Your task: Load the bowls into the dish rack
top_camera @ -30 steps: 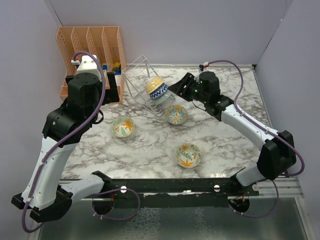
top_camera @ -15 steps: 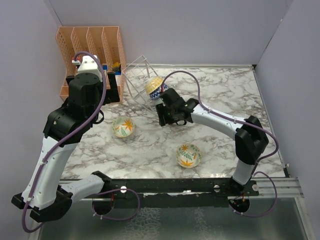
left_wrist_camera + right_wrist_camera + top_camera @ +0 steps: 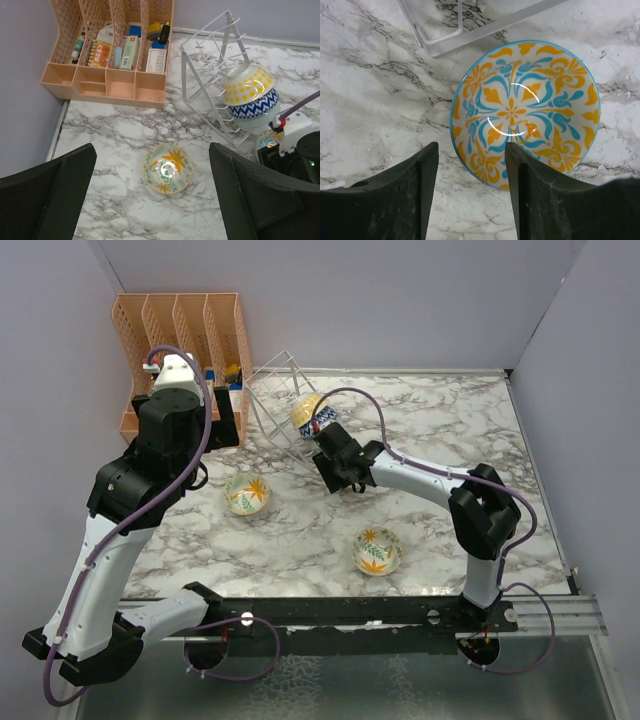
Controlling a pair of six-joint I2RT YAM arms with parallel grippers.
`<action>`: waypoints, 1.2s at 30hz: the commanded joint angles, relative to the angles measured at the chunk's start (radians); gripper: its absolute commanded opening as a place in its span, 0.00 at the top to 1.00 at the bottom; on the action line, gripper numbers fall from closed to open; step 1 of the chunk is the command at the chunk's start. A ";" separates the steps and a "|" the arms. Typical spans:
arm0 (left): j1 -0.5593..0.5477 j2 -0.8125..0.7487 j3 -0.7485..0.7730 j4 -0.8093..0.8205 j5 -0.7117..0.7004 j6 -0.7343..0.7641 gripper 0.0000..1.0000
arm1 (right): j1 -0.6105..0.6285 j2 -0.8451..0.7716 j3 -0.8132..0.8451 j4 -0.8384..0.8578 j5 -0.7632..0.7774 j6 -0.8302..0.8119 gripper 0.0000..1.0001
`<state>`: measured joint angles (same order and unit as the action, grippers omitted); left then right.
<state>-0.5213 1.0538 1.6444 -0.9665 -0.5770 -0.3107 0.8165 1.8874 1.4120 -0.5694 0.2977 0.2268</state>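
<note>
The wire dish rack stands at the back, also in the left wrist view. It holds a yellow-sun bowl, a blue-patterned bowl and a teal bowl. My right gripper is open just above a blue-and-orange patterned bowl, its fingers astride the bowl's near rim. In the top view the gripper covers that bowl. My left gripper is open and empty, high above a cream orange-flower bowl. Another cream bowl sits near the front.
An orange plastic slotted organizer with small items stands at the back left, beside the rack. The rack's base wire lies just beyond the patterned bowl. Grey walls close the left, back and right sides.
My right arm has swung left from the back right and come down over the blue-and-orange bowl next to the rack. The left arm has not moved.
</note>
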 commanded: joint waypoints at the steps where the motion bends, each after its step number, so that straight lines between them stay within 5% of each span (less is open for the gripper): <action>1: -0.006 -0.019 -0.014 -0.008 -0.030 -0.023 0.01 | 0.001 0.031 -0.020 0.108 0.000 -0.102 0.46; 12: -0.006 -0.036 -0.032 -0.022 -0.035 -0.035 0.01 | 0.001 0.031 -0.099 0.130 0.002 -0.075 0.66; 16: -0.006 -0.041 -0.032 -0.021 -0.029 -0.034 0.01 | 0.001 0.006 -0.111 0.120 -0.007 -0.044 0.99; 22: -0.005 -0.052 -0.025 -0.030 -0.024 -0.031 0.01 | 0.001 -0.127 -0.067 0.048 -0.054 0.005 0.99; 29: -0.006 -0.061 0.004 -0.036 -0.012 -0.020 0.01 | -0.014 -0.303 0.067 0.078 -0.294 0.144 0.99; 33: -0.005 -0.061 0.033 -0.035 -0.016 0.000 0.01 | -0.060 -0.315 0.130 0.192 -0.441 0.297 0.99; 36: -0.006 -0.058 0.060 -0.035 -0.024 0.020 0.01 | -0.116 -0.322 0.079 0.442 -0.565 0.478 0.99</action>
<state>-0.5213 1.0061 1.6497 -1.0004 -0.5880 -0.3260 0.7723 1.5879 1.5143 -0.4530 -0.0452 0.4450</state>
